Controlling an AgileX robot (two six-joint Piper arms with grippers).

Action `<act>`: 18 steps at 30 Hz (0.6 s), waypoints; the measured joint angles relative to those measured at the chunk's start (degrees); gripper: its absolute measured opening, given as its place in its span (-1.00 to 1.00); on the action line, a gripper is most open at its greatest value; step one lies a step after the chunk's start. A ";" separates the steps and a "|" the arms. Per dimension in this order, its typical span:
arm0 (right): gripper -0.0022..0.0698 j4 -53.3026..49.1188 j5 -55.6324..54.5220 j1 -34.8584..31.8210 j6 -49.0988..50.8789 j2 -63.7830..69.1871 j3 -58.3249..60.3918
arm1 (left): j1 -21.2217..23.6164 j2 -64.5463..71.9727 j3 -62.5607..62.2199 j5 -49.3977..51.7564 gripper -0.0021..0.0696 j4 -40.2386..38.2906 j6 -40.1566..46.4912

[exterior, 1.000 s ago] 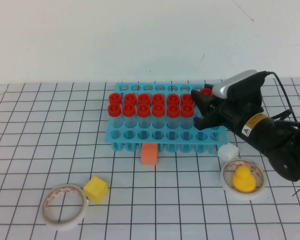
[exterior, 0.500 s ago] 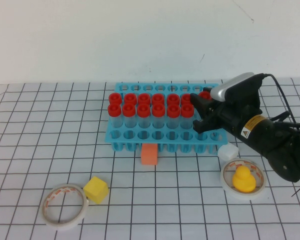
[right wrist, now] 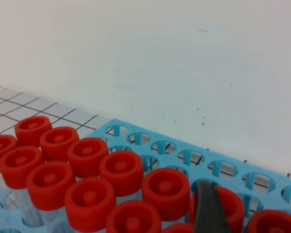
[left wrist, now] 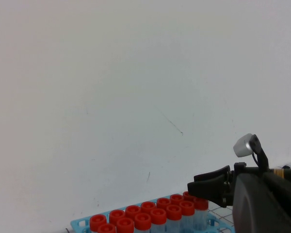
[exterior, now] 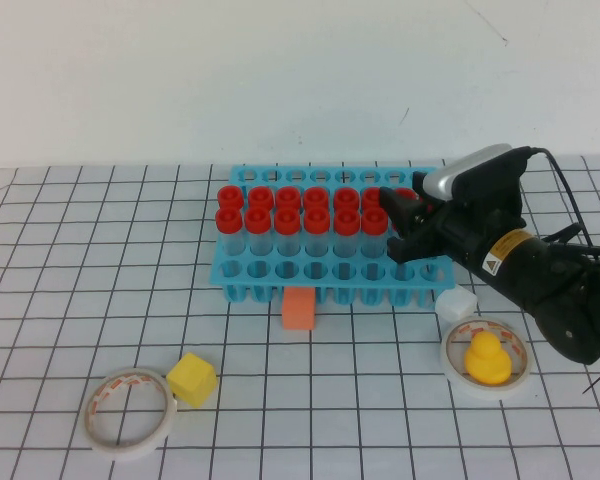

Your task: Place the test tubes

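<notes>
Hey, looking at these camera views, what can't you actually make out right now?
- Left gripper: shut, but only its fingers show, at the lower right of the left wrist view, so its place is unknown.
- Right gripper, at the right end of the rack: in the high view it covers most of the last red-capped tube; whether it grips that tube is unclear.
- The rack's front rows: cut off by the picture edge in both wrist views.

An orange block [exterior: 298, 310] sits mid-table on the gridded mat [exterior: 60, 280]. At the front left, a yellow cube [exterior: 192, 378] lies just beside a tape roll [exterior: 130, 448]. On the right, a duck [exterior: 487, 359] sits inside a second roll [exterior: 485, 392], with a white cube [exterior: 457, 304] just beside its far rim.
</notes>
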 joint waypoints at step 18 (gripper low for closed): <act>-0.88 -16.29 2.43 0.00 8.21 -27.32 9.82 | 0.00 0.00 0.00 0.00 -0.95 0.00 0.00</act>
